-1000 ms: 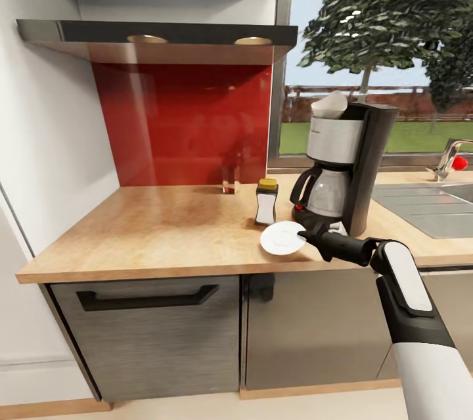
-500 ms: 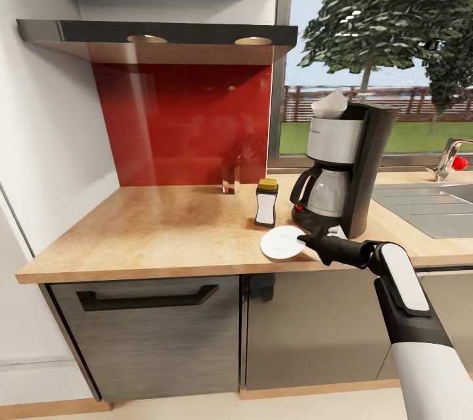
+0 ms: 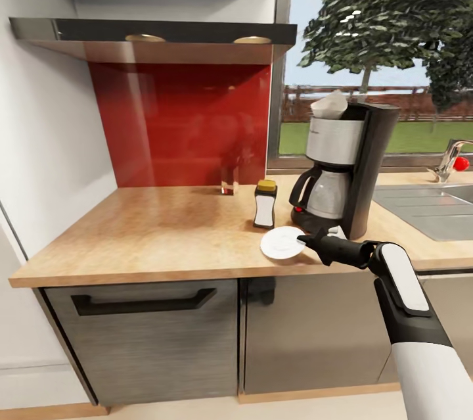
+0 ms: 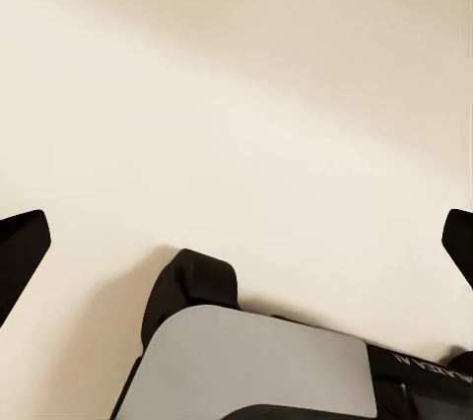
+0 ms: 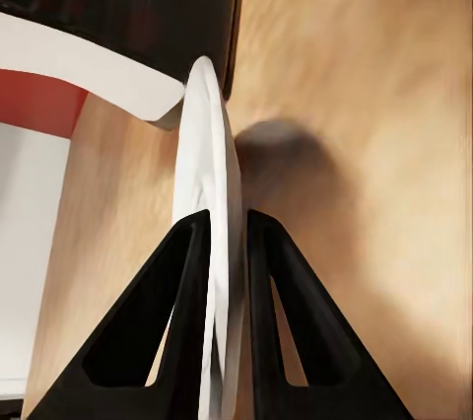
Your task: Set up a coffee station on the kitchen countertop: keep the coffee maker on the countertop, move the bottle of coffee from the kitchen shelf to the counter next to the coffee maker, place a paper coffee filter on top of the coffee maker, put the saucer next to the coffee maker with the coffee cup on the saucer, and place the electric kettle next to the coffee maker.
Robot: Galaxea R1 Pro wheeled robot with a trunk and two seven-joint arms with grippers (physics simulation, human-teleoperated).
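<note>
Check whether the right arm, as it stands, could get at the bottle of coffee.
Probably not yet: the right gripper is shut on the saucer. The bottle of coffee stands just behind the saucer, beside the coffee maker, with nothing between, so it looks within reach once the saucer is released.

Home kitchen: wood countertop (image 3: 164,236), grey cabinet fronts (image 3: 151,334), red splashback (image 3: 177,124), steel sink (image 3: 427,206), garden window (image 3: 381,45).

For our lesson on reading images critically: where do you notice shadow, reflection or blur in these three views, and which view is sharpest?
Head view: sharpest; the red backsplash carries soft reflections, and the saucer is held pale just above the kitchen countertop. Right wrist view: the saucer, edge-on between the fingers, casts a dark shadow on the wood; close parts look soft. Left wrist view: a plain cream surface with gentle shading.
</note>
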